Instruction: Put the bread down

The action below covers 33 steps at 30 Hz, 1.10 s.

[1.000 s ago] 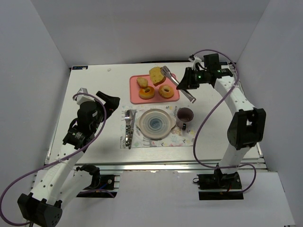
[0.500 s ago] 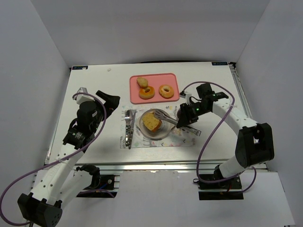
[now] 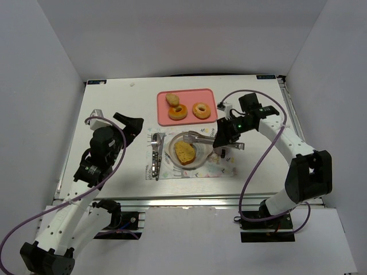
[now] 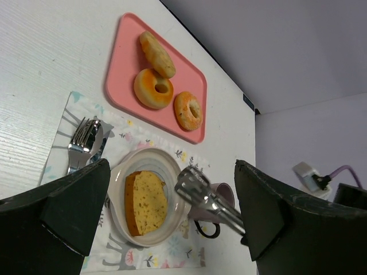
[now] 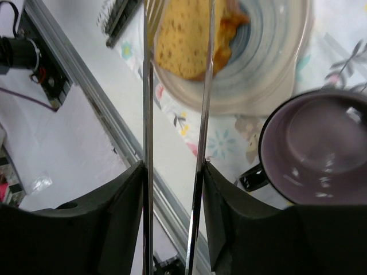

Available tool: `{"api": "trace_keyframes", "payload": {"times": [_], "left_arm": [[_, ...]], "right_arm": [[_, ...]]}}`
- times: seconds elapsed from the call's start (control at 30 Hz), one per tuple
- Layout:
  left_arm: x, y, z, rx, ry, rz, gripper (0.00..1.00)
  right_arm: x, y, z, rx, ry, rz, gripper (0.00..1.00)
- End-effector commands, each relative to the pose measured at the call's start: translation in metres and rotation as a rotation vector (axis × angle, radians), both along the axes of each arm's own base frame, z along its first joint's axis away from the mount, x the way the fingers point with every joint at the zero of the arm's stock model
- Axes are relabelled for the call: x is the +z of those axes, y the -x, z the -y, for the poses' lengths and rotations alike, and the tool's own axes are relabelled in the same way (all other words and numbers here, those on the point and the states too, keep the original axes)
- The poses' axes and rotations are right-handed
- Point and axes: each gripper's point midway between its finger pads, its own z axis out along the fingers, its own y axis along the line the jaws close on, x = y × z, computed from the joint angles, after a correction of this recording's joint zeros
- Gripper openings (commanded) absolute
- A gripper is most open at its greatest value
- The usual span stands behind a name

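A golden-brown bread slice lies on the pale plate; it also shows in the left wrist view and the right wrist view. My right gripper is shut on metal tongs, whose arms are spread apart just above the plate, clear of the slice. Two ring-shaped breads and one oval roll sit on the pink tray. My left gripper is open and empty, left of the placemat.
A purple mug stands right of the plate, under my right gripper. A fork and other cutlery lie left of the plate on the patterned placemat. The table's near edge rail runs below.
The tongs carried the bread slice from the tray down to the plate and released it; they are now open and drawn slightly back. The left arm barely shifted.
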Motion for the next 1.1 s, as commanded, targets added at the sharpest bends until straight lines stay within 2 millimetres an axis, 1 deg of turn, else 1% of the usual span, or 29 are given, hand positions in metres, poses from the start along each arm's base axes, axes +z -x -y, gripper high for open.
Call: {"api": "trace_keyframes", "payload": {"times": [0.0, 0.07, 0.1, 0.13, 0.17, 0.2, 0.23, 0.27, 0.3, 0.33, 0.37, 0.4, 0.43, 0.47, 0.5, 0.53, 0.57, 0.7, 0.73, 0.83, 1.07], "left_arm": [[0.001, 0.002, -0.003, 0.01, -0.001, 0.005, 0.98], [0.002, 0.001, -0.003, 0.009, -0.006, 0.004, 0.98], [0.001, 0.0, -0.003, 0.008, -0.008, 0.003, 0.98], [0.002, 0.0, -0.002, 0.008, -0.01, 0.003, 0.98], [0.003, 0.0, -0.002, 0.006, -0.01, 0.005, 0.98], [0.004, -0.001, -0.002, 0.008, -0.011, 0.005, 0.98], [0.004, -0.001, -0.002, 0.006, -0.01, 0.006, 0.98], [0.005, -0.001, -0.002, 0.009, -0.011, 0.009, 0.98], [0.004, -0.001, -0.002, 0.008, -0.01, 0.006, 0.98], [0.004, -0.001, -0.002, 0.01, -0.009, 0.006, 0.98], [0.004, -0.001, -0.002, 0.01, -0.008, 0.007, 0.98], [0.004, -0.001, -0.003, 0.011, -0.007, 0.007, 0.98], [0.003, -0.001, -0.003, 0.011, -0.008, 0.005, 0.98], [0.004, -0.001, -0.003, 0.013, -0.008, 0.006, 0.98], [0.004, -0.001, -0.003, 0.013, -0.006, 0.007, 0.98], [0.005, -0.001, -0.003, 0.015, -0.006, 0.009, 0.98], [0.003, -0.001, -0.003, 0.014, -0.009, 0.005, 0.98], [-0.001, -0.001, -0.003, 0.015, -0.006, 0.001, 0.98], [-0.001, -0.002, -0.003, 0.014, -0.004, 0.001, 0.98], [-0.003, -0.002, -0.002, 0.012, -0.006, -0.002, 0.98], [-0.006, -0.003, -0.002, 0.011, -0.009, -0.006, 0.98]], "right_arm": [[0.047, -0.02, -0.011, 0.026, -0.067, 0.152, 0.47], [0.052, -0.031, -0.012, 0.011, -0.063, 0.171, 0.45], [0.059, -0.044, -0.01, -0.02, -0.052, 0.209, 0.43], [0.059, -0.052, -0.009, -0.043, -0.037, 0.221, 0.42], [0.054, -0.065, -0.005, -0.074, -0.008, 0.224, 0.41], [0.056, -0.08, 0.002, -0.11, -0.002, 0.244, 0.4], [0.064, -0.093, 0.005, -0.144, -0.004, 0.266, 0.4], [0.057, -0.108, 0.01, -0.174, 0.019, 0.267, 0.4], [0.056, -0.121, 0.017, -0.206, 0.036, 0.28, 0.4], [0.065, -0.135, 0.02, -0.226, 0.039, 0.312, 0.41], [0.053, -0.146, 0.023, -0.235, 0.057, 0.291, 0.41], [0.051, -0.157, 0.031, -0.258, 0.075, 0.294, 0.42], [0.048, -0.163, 0.034, -0.266, 0.087, 0.287, 0.42], [0.043, -0.174, 0.037, -0.268, 0.108, 0.299, 0.43], [0.04, -0.179, 0.039, -0.268, 0.122, 0.305, 0.44], [0.031, -0.184, 0.041, -0.265, 0.142, 0.293, 0.44], [0.032, -0.189, 0.042, -0.26, 0.148, 0.309, 0.45], [0.014, -0.196, 0.043, -0.25, 0.175, 0.287, 0.46], [0.007, -0.198, 0.043, -0.249, 0.184, 0.276, 0.46], [-0.002, -0.201, 0.044, -0.24, 0.199, 0.262, 0.47], [-0.011, -0.21, 0.053, -0.253, 0.254, 0.286, 0.49]]}}
